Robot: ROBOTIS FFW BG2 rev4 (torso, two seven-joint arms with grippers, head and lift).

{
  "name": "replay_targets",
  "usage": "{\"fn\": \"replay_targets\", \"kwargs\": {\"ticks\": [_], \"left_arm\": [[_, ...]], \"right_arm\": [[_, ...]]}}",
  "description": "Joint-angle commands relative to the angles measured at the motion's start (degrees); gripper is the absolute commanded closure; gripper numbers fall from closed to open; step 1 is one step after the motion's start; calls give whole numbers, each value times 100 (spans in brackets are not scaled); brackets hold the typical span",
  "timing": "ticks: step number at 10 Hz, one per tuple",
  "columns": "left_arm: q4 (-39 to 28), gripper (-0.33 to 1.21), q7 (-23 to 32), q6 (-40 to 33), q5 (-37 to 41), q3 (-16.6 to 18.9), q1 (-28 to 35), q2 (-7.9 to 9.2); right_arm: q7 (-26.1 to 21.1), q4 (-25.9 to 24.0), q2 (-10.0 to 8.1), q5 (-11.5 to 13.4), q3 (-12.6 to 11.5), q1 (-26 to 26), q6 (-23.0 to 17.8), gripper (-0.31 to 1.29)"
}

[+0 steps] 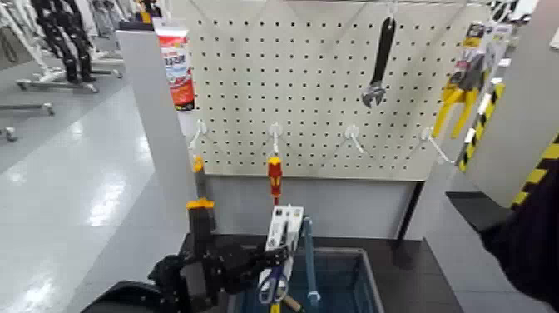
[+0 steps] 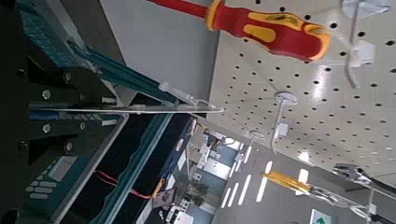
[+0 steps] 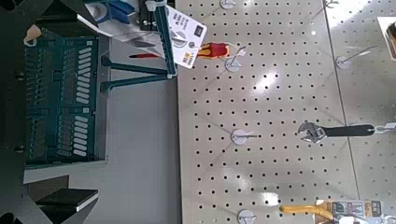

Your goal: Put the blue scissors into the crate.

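Note:
The blue scissors (image 1: 274, 283) are fixed to a tall white card (image 1: 284, 227). My left gripper (image 1: 268, 260) is shut on the card from the left and holds it upright over the left end of the crate (image 1: 348, 287), next to the crate's upright blue centre handle (image 1: 309, 254). In the left wrist view the card (image 2: 163, 110) shows edge-on between my fingers, with the crate (image 2: 56, 173) beside it. The right wrist view shows the card (image 3: 183, 39), the blue handles (image 3: 118, 11) and the crate (image 3: 58, 93) from farther off. My right arm (image 1: 532, 237) waits at the far right; its gripper does not show.
A white pegboard (image 1: 333, 91) stands behind the crate. On it hang a red-and-yellow screwdriver (image 1: 274, 177), a black wrench (image 1: 379, 62), yellow-handled tools (image 1: 459, 96) and several bare hooks. A tube (image 1: 176, 67) hangs on the grey post at left.

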Motion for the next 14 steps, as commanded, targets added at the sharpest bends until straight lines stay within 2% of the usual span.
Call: {"fn": "replay_targets", "kwargs": {"ticks": [1,2,6,8,10,11,12,13,14], "left_arm": [[-17,-17,50,-130,-117,23,32,-9],[-26,-7,50,-174,-153,49,23,-9],[-219,-3,129,-385,-408,102,137,8],[-940,-1,885,-772,-952,480,875,52],[-1274,-1,2115,-1668,-1190,849,1860,-27],[-1529,-1,2440,-1888,-1480,1104,2299,-176],[-1520,-1,2590,-2195,-1664,1332,2572,-396],[-1388,0,2836,-2705,-1691,1376,2712,-475],[-1362,3,3012,-2881,-1726,1429,2888,-510]], "right_arm": [[0,-2,3,0,-8,0,1,9],[0,-2,3,0,-8,0,1,9],[0,-2,-6,0,-26,9,1,8],[-9,-11,21,-18,-34,35,-7,8],[-18,-29,29,-53,-43,71,10,8],[-70,-81,38,-44,-43,115,107,8],[-123,-143,47,-44,-43,167,160,8],[-158,-169,29,-44,-52,176,168,8],[-211,-248,-6,-26,-34,211,256,8]]}}
